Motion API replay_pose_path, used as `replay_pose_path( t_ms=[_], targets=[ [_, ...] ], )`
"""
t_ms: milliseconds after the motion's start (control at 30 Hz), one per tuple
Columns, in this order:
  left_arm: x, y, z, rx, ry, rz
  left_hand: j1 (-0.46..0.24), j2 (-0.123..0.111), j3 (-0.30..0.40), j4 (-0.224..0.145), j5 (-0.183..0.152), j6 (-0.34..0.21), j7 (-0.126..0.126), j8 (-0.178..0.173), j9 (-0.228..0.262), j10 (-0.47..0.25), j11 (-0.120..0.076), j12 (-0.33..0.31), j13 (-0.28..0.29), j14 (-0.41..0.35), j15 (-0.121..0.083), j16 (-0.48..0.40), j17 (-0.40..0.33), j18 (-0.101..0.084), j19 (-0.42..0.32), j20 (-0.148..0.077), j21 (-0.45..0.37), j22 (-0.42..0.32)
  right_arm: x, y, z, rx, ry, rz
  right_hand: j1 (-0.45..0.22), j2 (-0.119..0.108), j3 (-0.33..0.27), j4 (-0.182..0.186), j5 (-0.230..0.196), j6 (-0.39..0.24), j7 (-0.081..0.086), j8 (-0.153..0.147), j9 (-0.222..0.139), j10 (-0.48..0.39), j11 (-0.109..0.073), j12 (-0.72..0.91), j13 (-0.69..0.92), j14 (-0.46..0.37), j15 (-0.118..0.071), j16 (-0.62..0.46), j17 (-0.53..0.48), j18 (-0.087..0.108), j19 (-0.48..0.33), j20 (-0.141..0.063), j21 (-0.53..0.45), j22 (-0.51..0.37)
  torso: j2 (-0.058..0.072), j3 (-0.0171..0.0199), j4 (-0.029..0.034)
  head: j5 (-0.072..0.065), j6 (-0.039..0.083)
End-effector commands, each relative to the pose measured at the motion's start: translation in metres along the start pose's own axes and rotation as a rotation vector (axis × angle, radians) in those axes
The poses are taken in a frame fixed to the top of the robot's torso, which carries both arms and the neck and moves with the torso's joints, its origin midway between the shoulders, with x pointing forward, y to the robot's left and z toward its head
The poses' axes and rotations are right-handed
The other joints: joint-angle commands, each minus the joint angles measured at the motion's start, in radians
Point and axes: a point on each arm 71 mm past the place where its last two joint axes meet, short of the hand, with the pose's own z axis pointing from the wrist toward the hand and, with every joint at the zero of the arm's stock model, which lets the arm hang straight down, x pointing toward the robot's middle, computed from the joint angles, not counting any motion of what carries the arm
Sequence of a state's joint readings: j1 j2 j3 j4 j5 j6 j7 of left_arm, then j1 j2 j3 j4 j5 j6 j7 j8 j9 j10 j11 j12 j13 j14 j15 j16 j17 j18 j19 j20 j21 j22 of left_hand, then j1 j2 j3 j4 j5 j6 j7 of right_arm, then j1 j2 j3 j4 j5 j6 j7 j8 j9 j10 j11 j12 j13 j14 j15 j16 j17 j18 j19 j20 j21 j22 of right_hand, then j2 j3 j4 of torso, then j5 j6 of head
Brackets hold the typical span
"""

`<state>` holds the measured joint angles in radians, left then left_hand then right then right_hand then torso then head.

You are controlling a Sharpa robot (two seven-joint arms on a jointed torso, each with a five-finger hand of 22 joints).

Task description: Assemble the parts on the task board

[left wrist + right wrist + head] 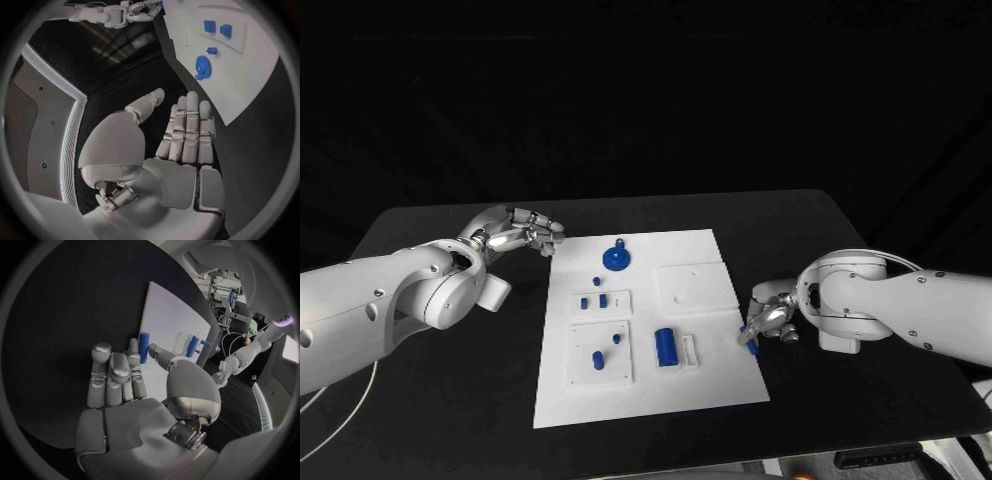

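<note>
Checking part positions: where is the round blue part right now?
In the head view, the round blue part sits on the task board's far end, nearest the left hand, which is not touching it.

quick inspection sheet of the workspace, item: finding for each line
surface: black table, bare around the board.
job's things: white task board in the middle of the table; on it a blue disc with a knob at the far end, a blue cylinder nearer, and small blue pieces in the raised white fixtures.
clutter: nothing seen.
hands: left hand hovers beside the board's far left corner, fingers straight, holding nothing; right hand at the board's right edge is closing on a small blue part, not yet held.
cables: thin pale cable under the left arm.
surroundings: dark backdrop behind the table.
</note>
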<state>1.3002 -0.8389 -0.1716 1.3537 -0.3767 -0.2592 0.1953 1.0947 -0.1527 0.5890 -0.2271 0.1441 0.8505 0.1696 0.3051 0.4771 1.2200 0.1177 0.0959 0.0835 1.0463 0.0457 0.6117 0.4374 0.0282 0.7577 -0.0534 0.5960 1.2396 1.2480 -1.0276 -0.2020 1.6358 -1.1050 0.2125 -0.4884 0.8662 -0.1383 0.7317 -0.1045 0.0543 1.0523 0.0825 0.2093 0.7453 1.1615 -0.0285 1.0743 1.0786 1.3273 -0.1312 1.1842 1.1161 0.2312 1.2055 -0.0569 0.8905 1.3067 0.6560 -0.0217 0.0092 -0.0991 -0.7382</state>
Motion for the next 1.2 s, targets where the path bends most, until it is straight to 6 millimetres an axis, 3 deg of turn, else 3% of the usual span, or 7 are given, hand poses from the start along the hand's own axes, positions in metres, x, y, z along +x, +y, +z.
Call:
replay_pose_path(
  t_ms=[33,267,467,767,1033,1200],
  targets=[
    [0.001,-0.002,0.000,0.012,0.010,-0.008,-0.006,0.002,0.000,0.004,-0.005,-0.007,0.001,-0.002,-0.001,-0.006,0.001,-0.006,0.001,0.004,0.004,-0.006,0.001,0.007,0.001,0.004,-0.003,0.001,0.009,-0.002,0.007,0.027,0.013,-0.024,0.044,0.006,0.042,-0.041,0.002,-0.002,0.003,-0.003,-0.064,0.005,0.002,0.003,0.001,-0.005,0.000,0.001,-0.002,0.030,0.000,0.006,0.006,0.002,-0.001,-0.0006,0.0001,0.000,-0.001],
    [0.001,-0.001,0.000,0.010,0.012,-0.008,-0.006,0.003,0.000,0.004,-0.005,-0.007,0.001,-0.002,-0.001,-0.006,0.001,-0.006,0.001,0.004,0.004,-0.007,0.002,0.007,0.001,0.004,-0.003,0.001,0.008,-0.005,0.011,0.060,-0.005,-0.013,0.054,0.026,0.073,-0.102,0.018,0.007,0.004,0.000,-0.068,0.011,0.003,0.003,-0.001,-0.002,0.002,0.002,-0.006,0.031,0.001,0.018,0.010,0.004,-0.002,-0.0013,0.0004,0.001,-0.001],
    [0.001,-0.001,0.000,0.010,0.010,-0.008,-0.005,0.002,0.000,0.004,-0.005,-0.007,0.001,-0.002,-0.001,-0.006,0.001,-0.006,0.001,0.005,0.004,-0.007,0.003,0.007,0.001,0.004,-0.004,0.002,0.007,-0.009,0.011,0.072,-0.005,0.011,0.050,0.031,0.079,-0.114,0.016,0.011,0.003,0.002,-0.069,0.014,0.003,0.003,-0.001,-0.001,0.002,0.003,-0.007,0.031,0.002,0.021,0.010,0.004,-0.002,-0.0010,0.0005,0.002,0.002],
    [0.001,-0.001,0.000,0.010,0.013,-0.008,-0.006,0.003,0.000,0.005,-0.005,-0.007,0.001,-0.002,-0.001,-0.006,0.001,-0.007,0.001,0.005,0.004,-0.009,0.005,0.007,0.001,0.004,-0.004,0.003,-0.001,-0.033,0.009,0.121,-0.012,0.071,0.015,0.026,0.085,-0.091,0.005,0.018,0.002,0.003,-0.074,0.021,0.002,0.003,-0.003,0.001,0.002,0.004,-0.009,0.031,0.007,0.025,0.011,0.002,-0.001,-0.0003,0.0000,0.011,0.009],
    [0.002,-0.001,0.001,0.006,0.018,-0.008,-0.008,0.004,-0.001,0.007,-0.005,-0.007,0.001,-0.002,-0.001,-0.005,0.002,-0.007,0.002,0.005,0.004,-0.010,0.007,0.007,0.002,0.004,-0.005,0.003,-0.026,-0.021,-0.009,0.070,-0.063,0.095,-0.019,0.022,0.076,-0.060,-0.005,0.023,0.001,0.005,-0.076,0.024,0.000,0.002,-0.003,0.002,0.000,0.007,-0.010,0.031,0.011,0.024,0.013,0.001,-0.001,-0.0007,-0.0003,0.013,0.012],
    [0.002,-0.001,0.001,0.006,0.021,-0.009,-0.012,0.006,-0.002,0.012,-0.004,-0.007,0.001,-0.002,-0.001,-0.005,0.002,-0.007,0.002,0.006,0.004,-0.012,0.010,0.006,0.002,0.004,-0.006,0.005,-0.028,-0.012,-0.016,0.040,-0.069,0.108,-0.034,0.021,0.070,-0.037,-0.006,0.026,-0.002,0.008,-0.076,0.026,-0.002,0.003,-0.002,0.002,-0.002,0.010,-0.009,0.031,0.013,0.022,0.014,0.000,-0.001,-0.0013,0.0012,0.016,0.014]
  ],
)
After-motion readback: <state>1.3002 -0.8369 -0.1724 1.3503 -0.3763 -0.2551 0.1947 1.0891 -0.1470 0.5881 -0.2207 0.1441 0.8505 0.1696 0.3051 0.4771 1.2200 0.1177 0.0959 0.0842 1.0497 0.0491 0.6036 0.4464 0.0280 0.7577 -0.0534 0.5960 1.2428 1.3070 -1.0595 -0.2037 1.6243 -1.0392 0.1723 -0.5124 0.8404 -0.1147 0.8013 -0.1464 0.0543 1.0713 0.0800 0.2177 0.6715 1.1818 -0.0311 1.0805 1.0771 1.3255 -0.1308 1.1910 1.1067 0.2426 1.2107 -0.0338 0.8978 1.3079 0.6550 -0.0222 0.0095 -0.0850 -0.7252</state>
